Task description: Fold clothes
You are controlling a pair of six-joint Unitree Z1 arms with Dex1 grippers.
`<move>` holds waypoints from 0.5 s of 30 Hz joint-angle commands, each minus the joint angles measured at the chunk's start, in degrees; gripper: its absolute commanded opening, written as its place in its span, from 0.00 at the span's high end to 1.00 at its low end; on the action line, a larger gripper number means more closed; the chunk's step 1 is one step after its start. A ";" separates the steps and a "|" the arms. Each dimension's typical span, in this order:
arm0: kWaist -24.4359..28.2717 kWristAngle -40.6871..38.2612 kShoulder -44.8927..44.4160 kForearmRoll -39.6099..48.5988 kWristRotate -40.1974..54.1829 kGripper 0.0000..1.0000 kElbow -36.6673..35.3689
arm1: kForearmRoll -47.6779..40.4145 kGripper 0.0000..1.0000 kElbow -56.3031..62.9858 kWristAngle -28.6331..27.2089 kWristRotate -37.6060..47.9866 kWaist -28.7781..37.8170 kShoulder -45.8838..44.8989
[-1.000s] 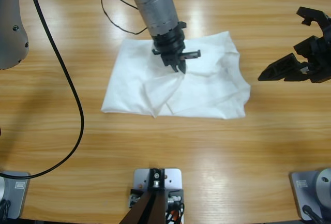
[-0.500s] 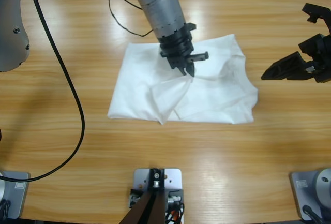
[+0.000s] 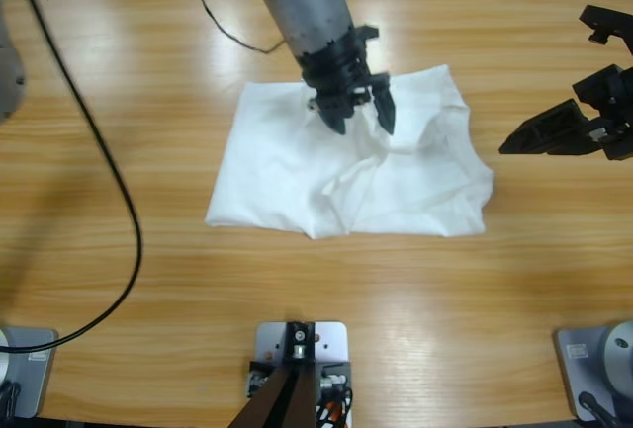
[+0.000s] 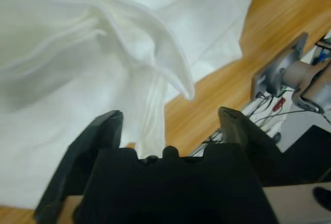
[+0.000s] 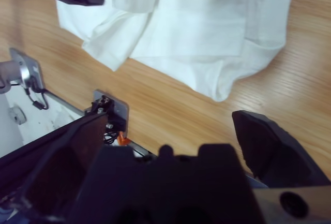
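The white T-shirt (image 3: 346,166) is lying crumpled near the middle of the wooden worktop (image 3: 148,329). It is not flat. A bumpy ridge of cloth is running through its middle, and its edges are wavy.

The left claw (image 3: 358,112) is hanging over the top part of the T-shirt, coming down from the top of the high view. Its two black jaws are spread apart and are holding nothing. In the left wrist view, a raised fold of the T-shirt (image 4: 145,53) is sitting just in front of the left claw (image 4: 168,120), between the parted jaws.

The right claw (image 3: 554,131) is waiting at the right side of the worktop, apart from the T-shirt. Its jaws are wide apart too, with nothing in them. A black cable (image 3: 119,201) is curving across the left side of the worktop.
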 commanded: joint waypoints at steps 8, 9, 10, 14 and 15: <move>12.36 9.63 -23.68 9.75 6.16 0.00 -2.04 | -19.54 0.02 0.56 1.25 7.55 8.41 16.48; 12.91 9.82 -24.82 9.66 6.34 0.00 1.67 | -19.72 0.02 -0.74 0.21 7.55 9.27 18.70; 13.42 9.82 -25.74 9.66 6.65 0.00 4.87 | -19.61 0.02 -1.72 -0.96 7.55 10.40 20.37; 14.40 10.79 -28.30 9.66 8.34 0.00 11.44 | -17.14 0.02 -7.63 -6.36 8.95 15.95 27.17; 14.74 10.93 -28.62 9.66 8.47 0.00 11.85 | -17.10 0.02 -8.19 -6.82 9.36 16.83 28.19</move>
